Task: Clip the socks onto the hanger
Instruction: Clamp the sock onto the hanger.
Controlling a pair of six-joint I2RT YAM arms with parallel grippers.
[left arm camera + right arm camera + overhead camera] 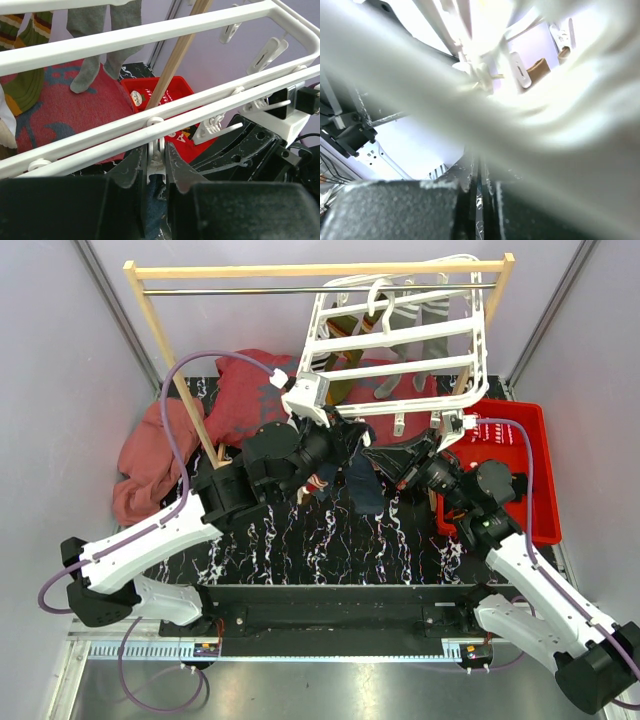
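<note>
Hanger (400,340) hangs from the wooden rail (300,270) over the table's far edge, with socks (92,47) dangling at its far side. The left gripper (155,167) pinches a clip (156,147) on the near bar, a navy sock (362,485) below it. The right gripper (479,180) has its fingers pressed nearly together; blur hides what, if anything, they grip.

No words or numbers can be read anywhere; a pale round mark (140,98) inside the red plastic bin (172,86) is too blurred to make out.
</note>
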